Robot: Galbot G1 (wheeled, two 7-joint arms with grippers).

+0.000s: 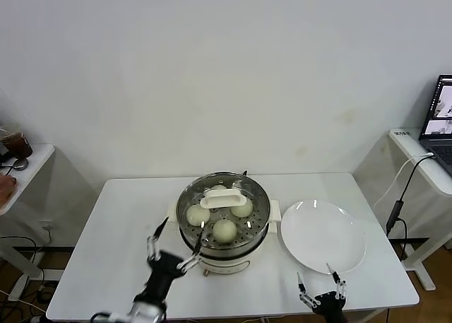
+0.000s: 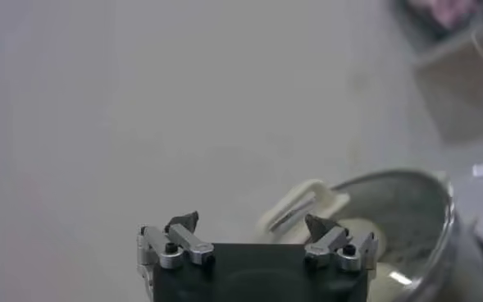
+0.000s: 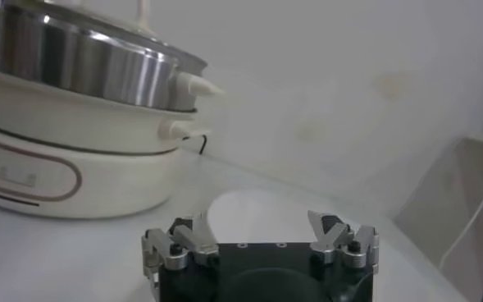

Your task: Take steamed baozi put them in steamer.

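Note:
The steamer (image 1: pixel 258 235) is a shiny steel basket on a white pot base, standing mid-table. A glass lid (image 1: pixel 191 194) with a white handle (image 1: pixel 223 198) covers it. Through the glass I see several steamed baozi, among them ones at the left (image 1: pixel 197 214), front (image 1: pixel 224 230) and right (image 1: pixel 243 208). My left gripper (image 1: pixel 176 239) is open and empty, just off the steamer's front-left side. In the left wrist view this gripper (image 2: pixel 252 225) stands before the steamer's rim (image 2: pixel 438 238). My right gripper (image 1: pixel 321 282) is open and empty near the table's front edge, by the plate.
An empty white plate (image 1: pixel 323 235) lies right of the steamer and shows in the right wrist view (image 3: pixel 290 215) beyond the right gripper (image 3: pixel 262 226). The steamer's white base (image 3: pixel 61 164) fills that view's side. Side tables flank the white table (image 1: pixel 106 252).

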